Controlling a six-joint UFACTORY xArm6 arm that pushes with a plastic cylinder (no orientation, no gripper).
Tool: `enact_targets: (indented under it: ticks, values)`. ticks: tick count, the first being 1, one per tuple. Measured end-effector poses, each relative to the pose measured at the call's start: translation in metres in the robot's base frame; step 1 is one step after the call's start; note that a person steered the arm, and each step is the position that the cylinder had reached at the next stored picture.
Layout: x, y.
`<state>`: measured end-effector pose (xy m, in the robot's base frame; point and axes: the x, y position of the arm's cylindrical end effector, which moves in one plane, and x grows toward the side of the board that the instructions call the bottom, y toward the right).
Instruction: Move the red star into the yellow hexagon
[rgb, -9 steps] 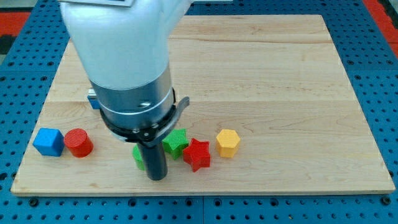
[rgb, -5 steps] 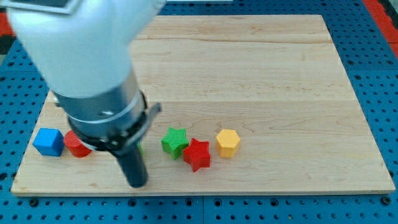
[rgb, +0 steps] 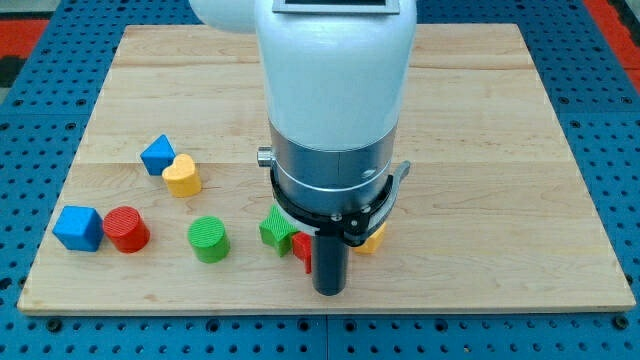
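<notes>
My tip (rgb: 330, 290): lower end of a straight dark rod, resting on the desk (rgb: 500, 150) near the bottom edge, slightly right of centre. No hand is fitted; the rod carries and holds nothing.

Red star (rgb: 301, 250): just left of the rod, touching or nearly touching it. Only a narrow red sliver shows, the rest being hidden behind the rod, so its star points cannot be made out.

Yellow hexagon (rgb: 374, 236): just right of the rod and slightly above my tip. Mostly hidden by the arm's metal collar; only a small yellow edge shows.

Green star (rgb: 276, 227): upper left of the red star, touching it, partly covered by the collar.

Green cylinder (rgb: 208, 239): further left, standing alone in the lower middle.

Red cylinder (rgb: 126, 229): lower left, just beside the blue cube (rgb: 78, 227), which lies nearest the left edge.

Yellow heart-shaped block (rgb: 182, 174): left of centre, touching the small blue block (rgb: 157, 155) at its upper left; the exact shape of the blue one is unclear.

Arm body: large white housing fills the upper centre.
</notes>
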<state>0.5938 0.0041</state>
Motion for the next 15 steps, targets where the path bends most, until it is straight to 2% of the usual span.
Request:
enact_targets:
  ticks: [3, 6, 8, 9, 10, 13, 15]
  values:
    - [-0.024, -0.017]
    - [-0.021, -0.005]
    - [-0.021, 0.033]
    - [0.004, 0.039]
    - [0.021, 0.007]
    - [0.0, -0.097]
    - [-0.006, -0.065]
